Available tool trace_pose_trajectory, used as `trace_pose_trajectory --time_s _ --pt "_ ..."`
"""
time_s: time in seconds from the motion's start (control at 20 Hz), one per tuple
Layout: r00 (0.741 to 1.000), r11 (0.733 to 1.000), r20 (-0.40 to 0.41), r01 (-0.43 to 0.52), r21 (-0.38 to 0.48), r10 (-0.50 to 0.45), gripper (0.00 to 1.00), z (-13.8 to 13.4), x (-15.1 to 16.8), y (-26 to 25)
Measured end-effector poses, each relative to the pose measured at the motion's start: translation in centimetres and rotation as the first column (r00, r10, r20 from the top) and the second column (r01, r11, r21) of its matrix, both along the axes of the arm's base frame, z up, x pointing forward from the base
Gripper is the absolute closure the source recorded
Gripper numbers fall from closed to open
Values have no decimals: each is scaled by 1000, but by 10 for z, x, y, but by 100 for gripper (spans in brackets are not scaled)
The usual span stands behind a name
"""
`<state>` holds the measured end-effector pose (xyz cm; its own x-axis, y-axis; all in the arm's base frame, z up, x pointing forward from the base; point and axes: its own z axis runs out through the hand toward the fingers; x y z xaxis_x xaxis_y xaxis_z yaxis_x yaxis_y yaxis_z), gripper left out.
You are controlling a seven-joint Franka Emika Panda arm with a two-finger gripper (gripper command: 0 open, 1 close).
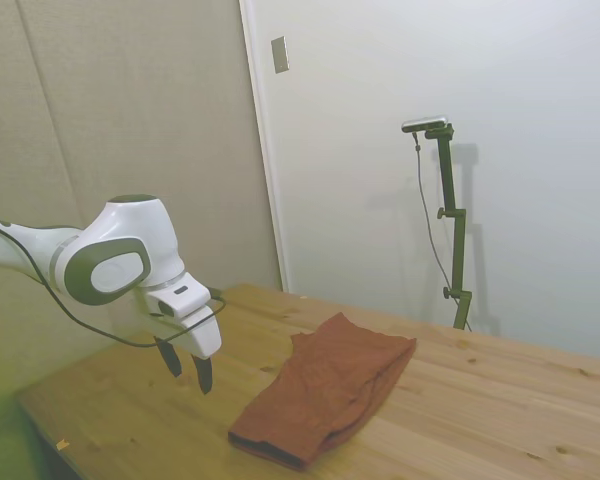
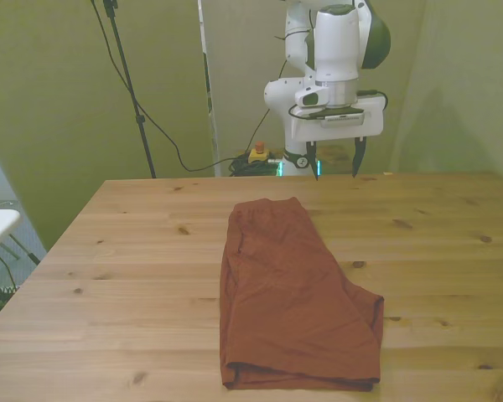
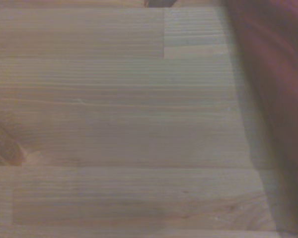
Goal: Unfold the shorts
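So far I am seeing nothing of the unfolding done: the rust-brown soft fabric shorts (image 2: pixel 298 293) are lying folded over on themselves in the middle of the light wooden plank table (image 2: pixel 134 276), with doubled layers showing along the edge nearest the front camera. They are stretching from mid-table toward that near edge, flat and undisturbed as far as I can judge.

I am holding the white arm's dark-fingered end effector (image 2: pixel 335 161) above the table's far edge in the front view, well apart from the cloth, its fingers spread wide and gripping nothing. The side view is showing it (image 1: pixel 187 366) hovering over bare wood beside the shorts.

The wrist view is giving me mostly table grain, with a blurred strip of the reddish fabric (image 3: pixel 273 99) at one side.

By my reckoning the whole job is remaining: approaching, catching the top layer, and drawing it open.
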<state>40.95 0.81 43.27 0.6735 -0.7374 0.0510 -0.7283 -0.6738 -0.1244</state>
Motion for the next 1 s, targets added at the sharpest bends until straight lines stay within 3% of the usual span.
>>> trace_pose_trajectory --time_s 0.25,0.65,0.85,1.0 --pt "999 998 0 38 -52 -38 0 -2 3 -23" --pt "959 960 -36 280 -18 -281 0 -13 44 -197" --pt "972 971 -58 232 52 -229 0 -29 46 -258" --pt "976 973 -74 210 100 -203 0 -27 41 -275"
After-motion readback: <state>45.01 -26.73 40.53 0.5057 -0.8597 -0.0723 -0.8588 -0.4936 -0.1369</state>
